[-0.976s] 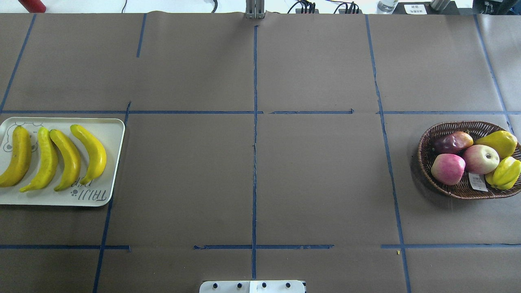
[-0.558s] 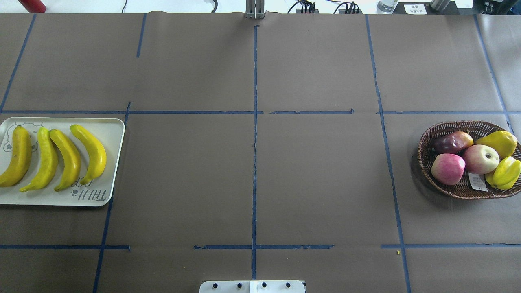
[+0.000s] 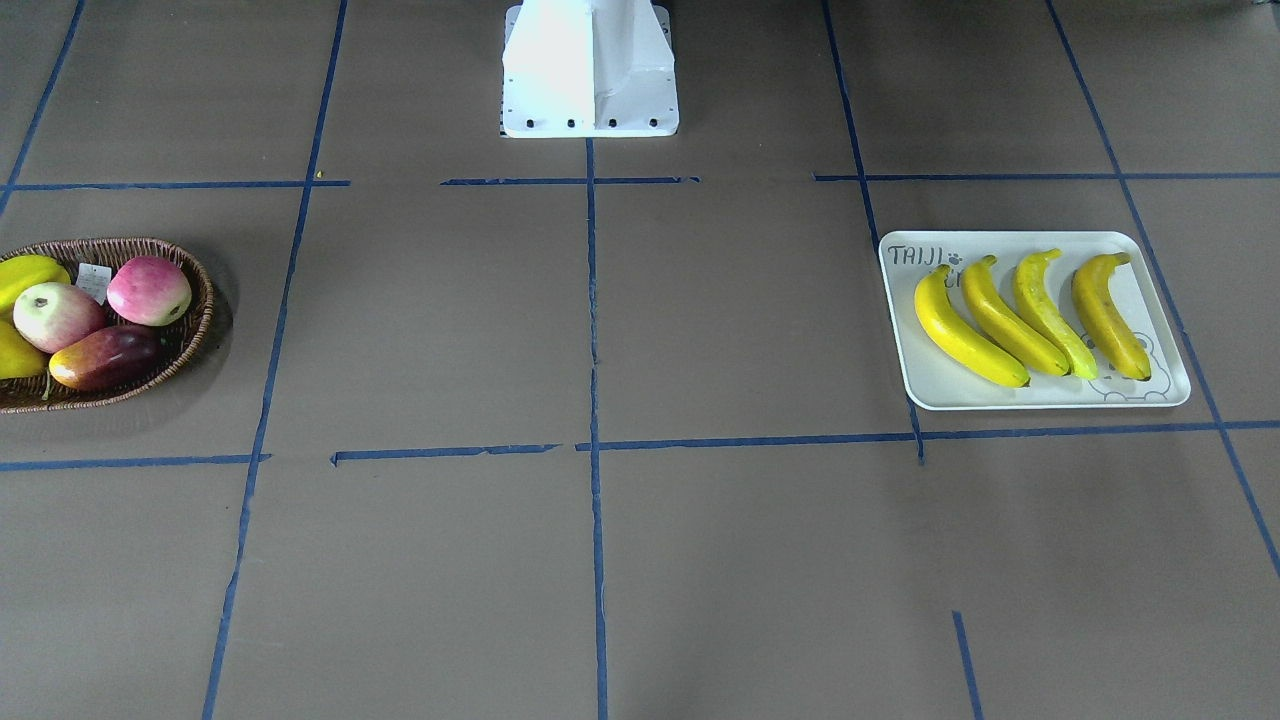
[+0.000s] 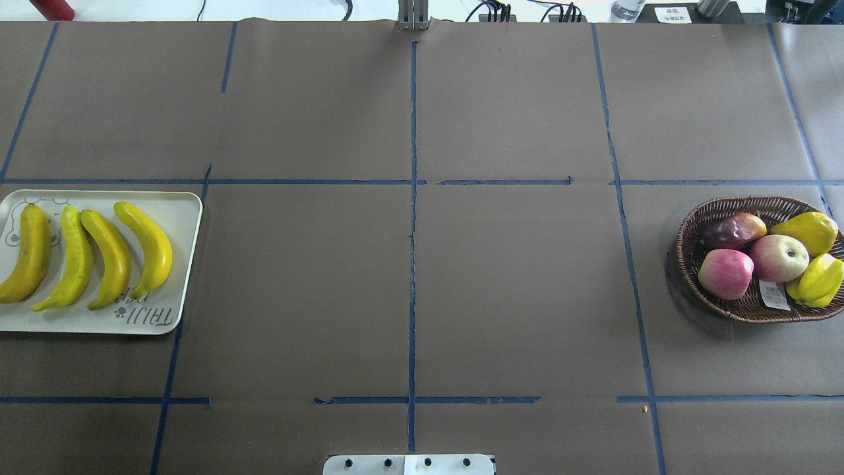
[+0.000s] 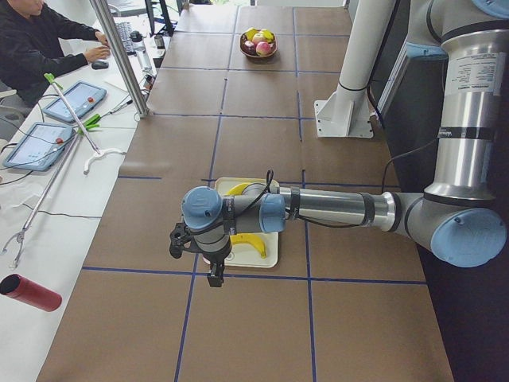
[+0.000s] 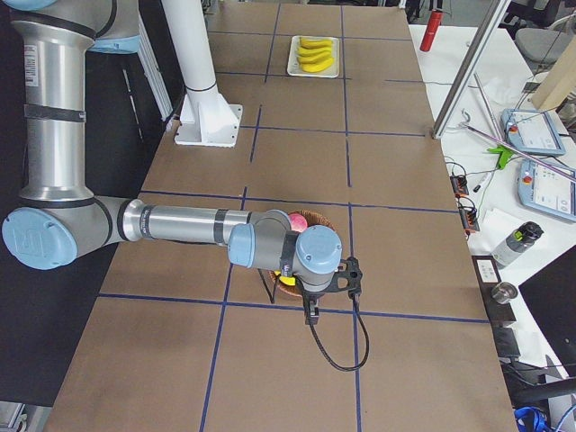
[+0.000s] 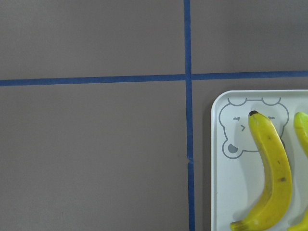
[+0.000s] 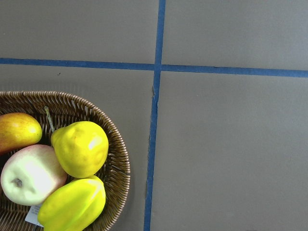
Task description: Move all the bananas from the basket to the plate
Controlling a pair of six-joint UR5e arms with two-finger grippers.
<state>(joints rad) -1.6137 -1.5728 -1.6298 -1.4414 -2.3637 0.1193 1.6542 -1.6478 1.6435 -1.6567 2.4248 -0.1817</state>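
Note:
Several yellow bananas (image 4: 151, 247) (image 3: 1000, 320) lie side by side on the off-white plate (image 4: 181, 208) (image 3: 1000, 402) at the table's left end. The wicker basket (image 4: 725, 206) (image 3: 130, 243) at the right end holds pink apples and rounder yellow fruits, and no banana shows in it. My left gripper (image 5: 213, 270) hangs over the plate's outer end. My right gripper (image 6: 310, 310) hangs over the basket's outer edge. Both show only in the side views, and both are open. The left wrist view shows one whole banana (image 7: 274, 173) and part of a second on the plate (image 7: 221, 192).
Blue tape lines divide the brown table cover. The white robot base (image 3: 590, 70) stands at mid-table on the robot's side. A red cylinder (image 5: 30, 292) lies on the white side bench. A person (image 5: 40, 40) sits at that bench by tablets.

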